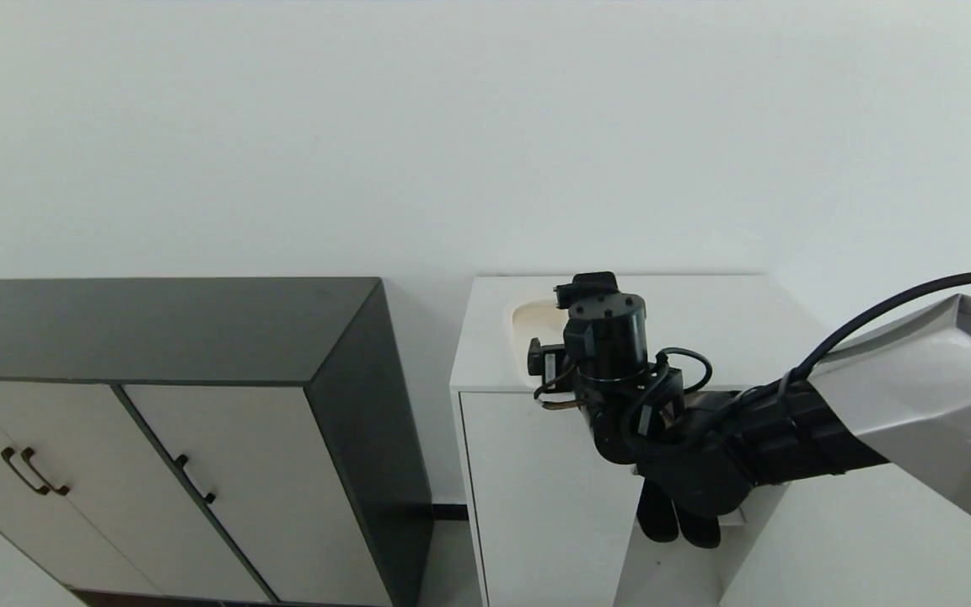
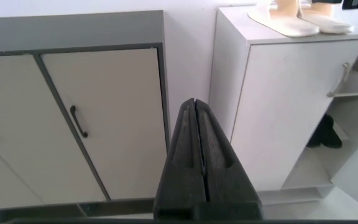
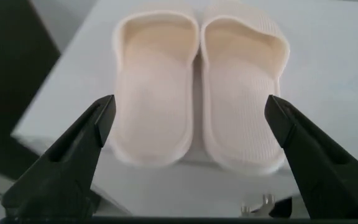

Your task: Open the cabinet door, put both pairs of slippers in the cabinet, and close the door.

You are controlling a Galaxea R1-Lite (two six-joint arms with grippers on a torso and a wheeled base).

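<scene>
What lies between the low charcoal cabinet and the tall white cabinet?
The head view shows a bare gap, white wall behind, separating charcoal cabinet from white cabinet.

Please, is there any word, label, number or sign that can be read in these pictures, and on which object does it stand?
There are none. No print shows on the cream slippers, the white cabinet, the dark-topped cabinet or the wall.

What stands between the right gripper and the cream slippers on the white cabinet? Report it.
Nothing visible. The right gripper hangs open before the cream slippers, which lie side by side on top of the white cabinet, with only air between.
</scene>
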